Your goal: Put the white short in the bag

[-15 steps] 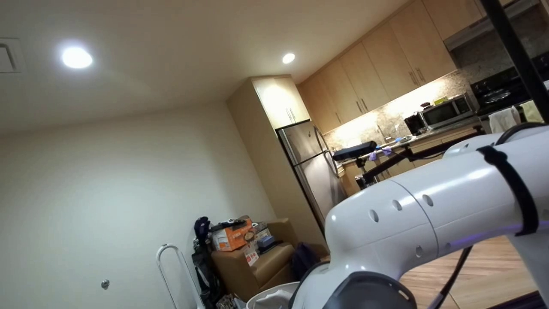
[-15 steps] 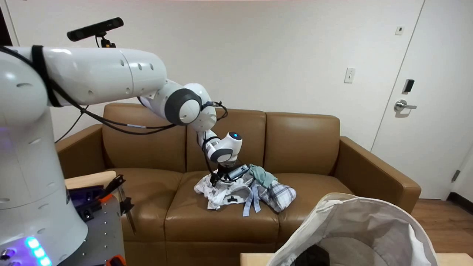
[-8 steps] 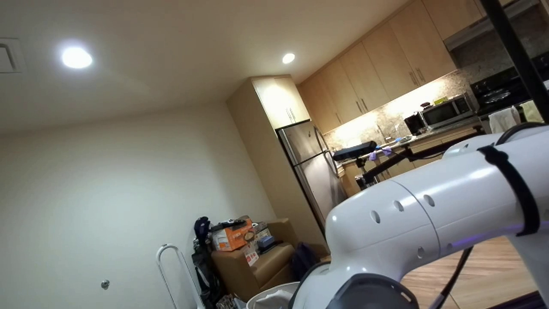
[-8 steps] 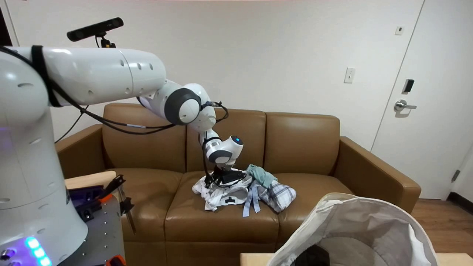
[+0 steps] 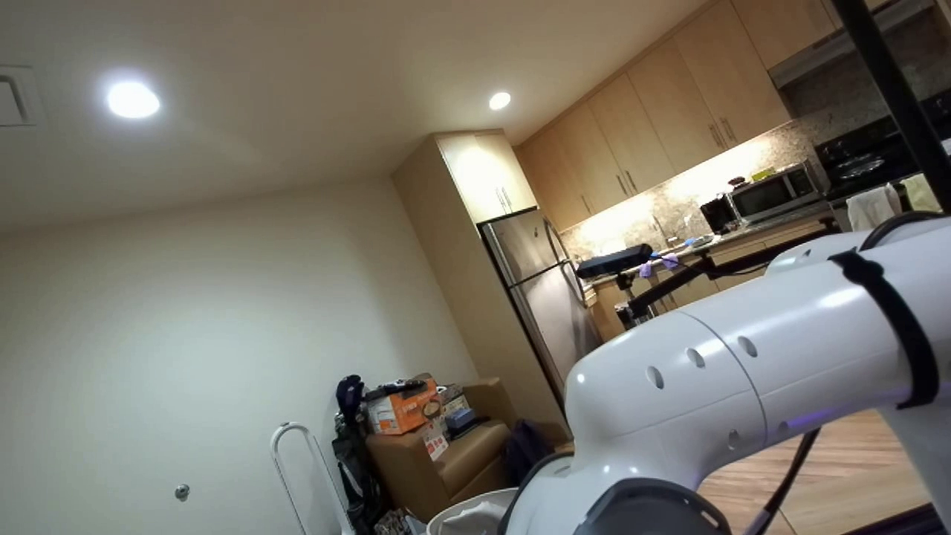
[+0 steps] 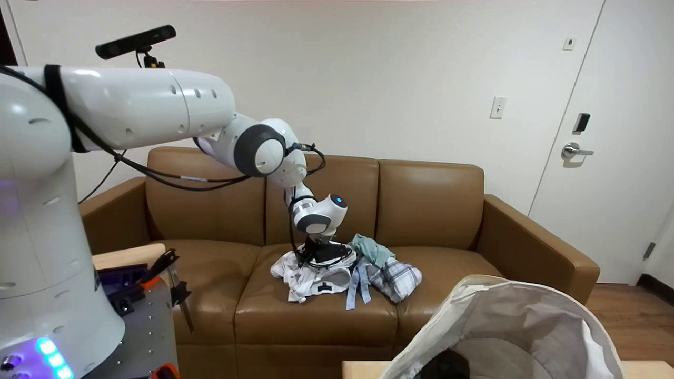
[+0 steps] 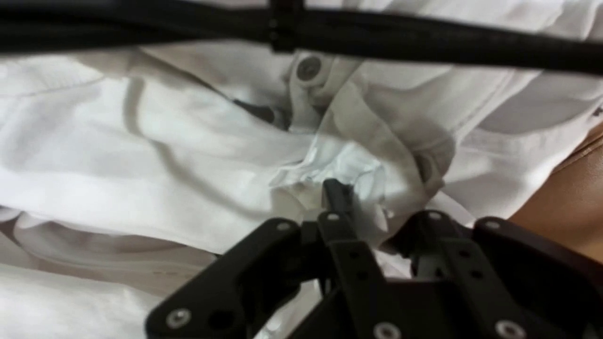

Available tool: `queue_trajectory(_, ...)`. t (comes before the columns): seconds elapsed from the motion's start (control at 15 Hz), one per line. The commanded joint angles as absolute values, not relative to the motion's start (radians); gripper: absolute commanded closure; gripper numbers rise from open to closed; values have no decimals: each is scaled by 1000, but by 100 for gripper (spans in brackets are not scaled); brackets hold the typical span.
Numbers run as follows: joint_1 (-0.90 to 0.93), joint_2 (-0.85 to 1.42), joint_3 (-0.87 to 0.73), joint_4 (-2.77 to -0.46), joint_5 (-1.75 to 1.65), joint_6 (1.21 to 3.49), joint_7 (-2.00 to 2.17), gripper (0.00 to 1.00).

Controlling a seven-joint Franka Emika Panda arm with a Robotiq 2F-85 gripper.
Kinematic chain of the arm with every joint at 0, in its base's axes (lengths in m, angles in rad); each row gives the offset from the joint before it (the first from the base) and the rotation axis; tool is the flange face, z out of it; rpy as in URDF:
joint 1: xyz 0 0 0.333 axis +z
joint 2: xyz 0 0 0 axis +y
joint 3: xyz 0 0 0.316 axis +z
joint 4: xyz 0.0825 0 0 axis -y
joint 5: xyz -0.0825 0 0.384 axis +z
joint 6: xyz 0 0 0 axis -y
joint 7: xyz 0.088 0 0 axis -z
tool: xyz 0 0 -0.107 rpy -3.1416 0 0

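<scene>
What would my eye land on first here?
Probably the big white robot arm, stretched out to the brown couch in an exterior view. At its end, the black claw sits among rumpled white clothes on the middle seat. In the foreground, a pale bag gapes open.

In the wrist view, white cloth (image 7: 212,136) crowds the pincer (image 7: 365,214). In an exterior view, green cloth (image 6: 375,250) and plaid cloth (image 6: 397,279) lie near it on the side toward the bag (image 6: 532,321), and the sofa backrest (image 6: 363,195) bars the way behind. Open air spans from these cloths to the far edge of the table (image 6: 363,370). There the bag's rim stands up; its mouth gapes, a dark item (image 6: 447,365) taking room toward the table's far left corner.
</scene>
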State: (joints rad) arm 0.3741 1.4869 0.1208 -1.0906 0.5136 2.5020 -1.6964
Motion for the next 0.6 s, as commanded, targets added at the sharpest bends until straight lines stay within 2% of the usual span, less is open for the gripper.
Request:
queue_trajectory(0.0, 315, 1487, 206, -1110, 390, 2555, -1652, 93)
queue_trajectory(0.07, 380, 1487, 116, -1081, 517, 2535, -1717, 94)
queue_trajectory(0.13, 377, 1486, 116, -1067, 509, 2544, -1703, 91)
queue_trajectory(0.2, 382, 1486, 101, -1049, 505, 2556, -1696, 93)
queue_trajectory(0.27, 310, 1485, 187, -1043, 349, 2594, -1630, 91)
queue_trajectory(0.4, 354, 1484, 104, -975, 404, 2620, -1642, 91)
queue_trajectory(0.47, 299, 1482, 161, -955, 251, 2652, -1560, 91)
queue_trajectory(0.53, 306, 1480, 133, -922, 217, 2663, -1533, 92)
